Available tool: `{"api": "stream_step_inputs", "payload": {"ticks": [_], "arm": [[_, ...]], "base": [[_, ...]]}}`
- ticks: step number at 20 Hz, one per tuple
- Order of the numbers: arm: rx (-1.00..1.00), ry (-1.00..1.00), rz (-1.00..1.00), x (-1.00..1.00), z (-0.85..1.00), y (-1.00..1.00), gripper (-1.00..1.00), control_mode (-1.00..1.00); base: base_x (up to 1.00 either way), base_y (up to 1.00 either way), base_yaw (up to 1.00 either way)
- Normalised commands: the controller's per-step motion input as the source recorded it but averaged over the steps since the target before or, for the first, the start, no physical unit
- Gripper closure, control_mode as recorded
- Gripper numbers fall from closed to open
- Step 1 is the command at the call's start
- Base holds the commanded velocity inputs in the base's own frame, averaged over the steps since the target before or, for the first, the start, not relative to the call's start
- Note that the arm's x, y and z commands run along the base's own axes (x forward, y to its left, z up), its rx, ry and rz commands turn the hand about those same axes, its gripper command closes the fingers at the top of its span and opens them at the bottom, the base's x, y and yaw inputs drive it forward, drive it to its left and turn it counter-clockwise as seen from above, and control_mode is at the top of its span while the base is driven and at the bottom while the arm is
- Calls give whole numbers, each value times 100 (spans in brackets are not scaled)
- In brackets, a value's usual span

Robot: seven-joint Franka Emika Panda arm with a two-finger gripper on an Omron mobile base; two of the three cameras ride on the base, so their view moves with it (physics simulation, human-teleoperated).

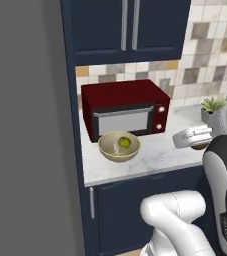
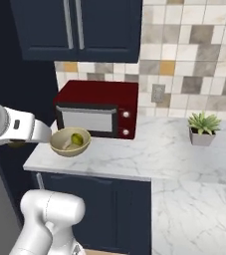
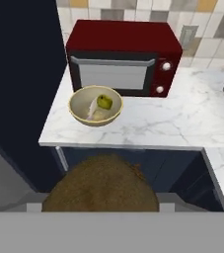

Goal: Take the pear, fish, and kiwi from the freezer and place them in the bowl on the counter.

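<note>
I hold the kiwi in my hand, short of the tabletop, while the bowl sits ahead at about 12 o'clock with the pear and fish already inside. If I let go early, the kiwi likely drops short of the edge; released off-centre, it may clip the rim and roll.

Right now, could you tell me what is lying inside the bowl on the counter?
Inside the bowl lie the yellow-green pear and the pale fish, resting side by side. Whatever lies beneath them on the bowl's floor is covered. The brown kiwi is not there; it sits at the gripper.
</note>
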Motion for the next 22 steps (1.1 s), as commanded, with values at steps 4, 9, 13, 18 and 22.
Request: {"api": "stream_step_inputs", "payload": {"ticks": [4,9,13,18,22], "arm": [[0,0,0,0,0,0,100,100],[0,0,0,0,0,0,100,100],[0,0,0,0,0,0,100,100],[0,0,0,0,0,0,100,100],[0,6,0,2,-10,0,100,-100]], "base": [[54,-7,1],[67,-8,1],[58,-18,2],[33,-13,2],[1,0,0]]}}
